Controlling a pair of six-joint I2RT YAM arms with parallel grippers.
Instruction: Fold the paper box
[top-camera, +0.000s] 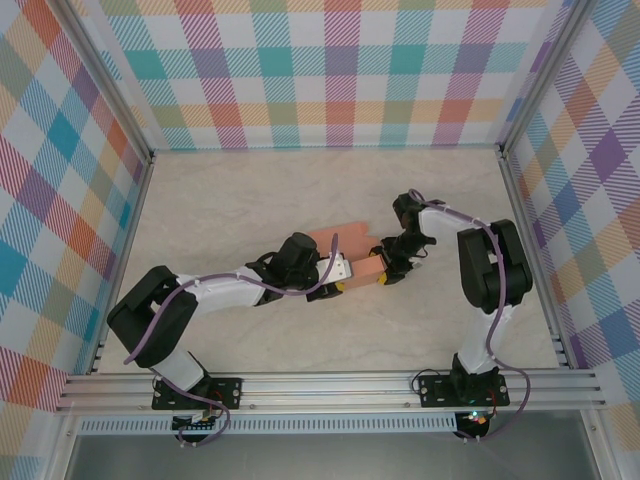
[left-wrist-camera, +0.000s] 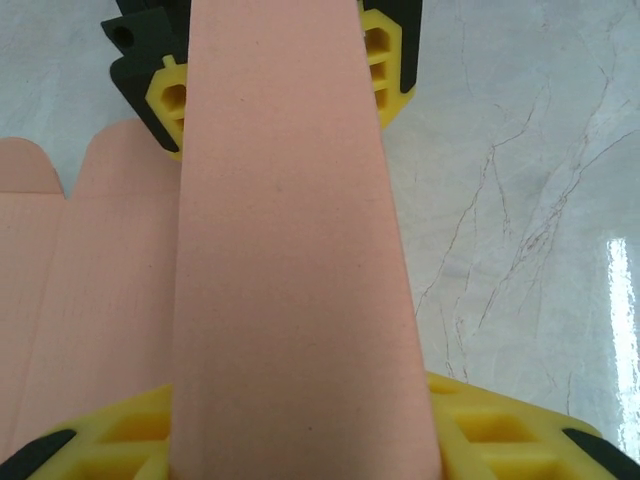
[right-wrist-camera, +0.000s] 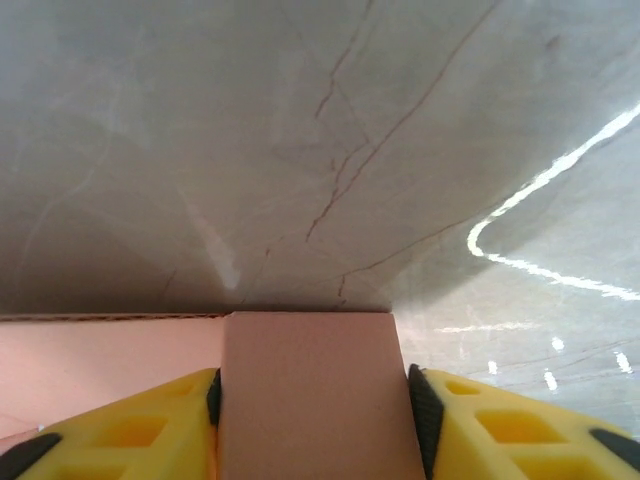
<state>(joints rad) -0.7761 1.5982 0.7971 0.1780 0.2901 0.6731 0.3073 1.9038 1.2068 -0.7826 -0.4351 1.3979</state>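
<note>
At the middle of the bench (top-camera: 220, 200), the paper box (top-camera: 338, 240) lies partly flat. One raised panel is pinched at one end by the left claw (left-wrist-camera: 300, 440), with the right claw (right-wrist-camera: 315, 400) still closing on the other. Uneven pulling or twisting could tear the thin panel or crease it off its fold line.

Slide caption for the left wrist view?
Left gripper holds one end of the paper box strip; right gripper is closing on the other.

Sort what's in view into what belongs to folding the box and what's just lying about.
Job in hand: paper box; left hand gripping it; right hand closing on it.
Just there: marble table; checked walls; metal rail.
</note>
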